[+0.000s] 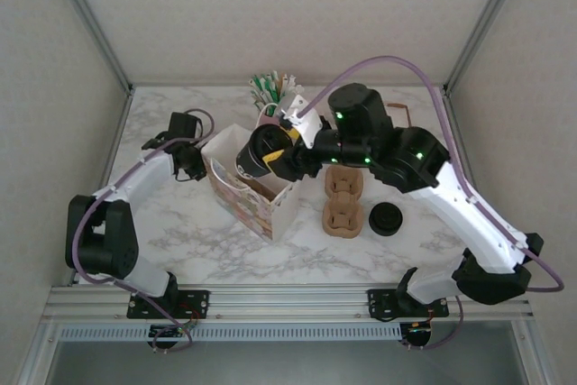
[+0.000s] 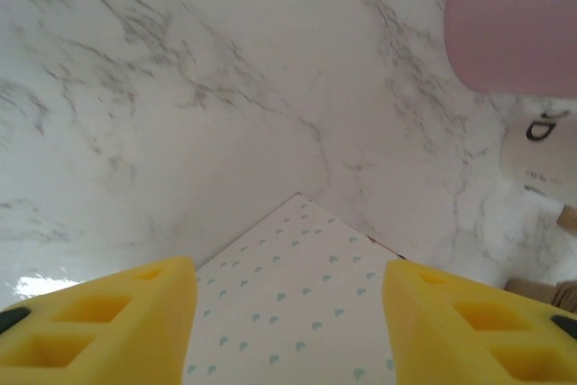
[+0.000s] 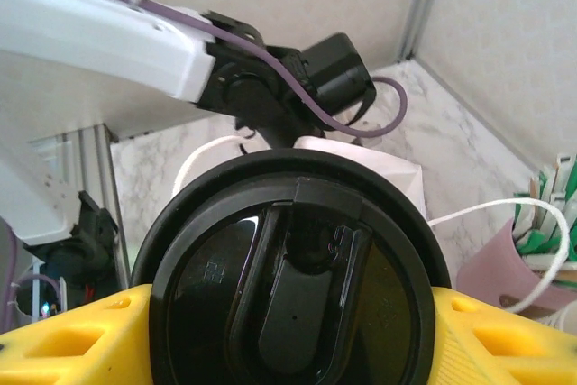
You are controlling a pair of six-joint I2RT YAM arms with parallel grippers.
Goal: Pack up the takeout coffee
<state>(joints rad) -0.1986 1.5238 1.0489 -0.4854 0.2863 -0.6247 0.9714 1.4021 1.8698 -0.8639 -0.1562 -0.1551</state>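
Yellow fingers (image 3: pixel 63 340) of the right gripper (image 1: pixel 275 152) clamp the takeout coffee (image 1: pixel 255 152) by its sides, black lid (image 3: pixel 288 286) toward the lens. The cup hangs just above the open mouth of the patterned paper bag (image 1: pixel 275 214), tipped so its long axis lies nearly level, lid pointing toward the right arm. At the bag's left wall the left gripper (image 1: pixel 187 158) has its fingers parted either side of a printed panel, though whether they pinch it cannot be told. With the bag directly beneath the right arm's load, the drop likely calls for righting the cup first.
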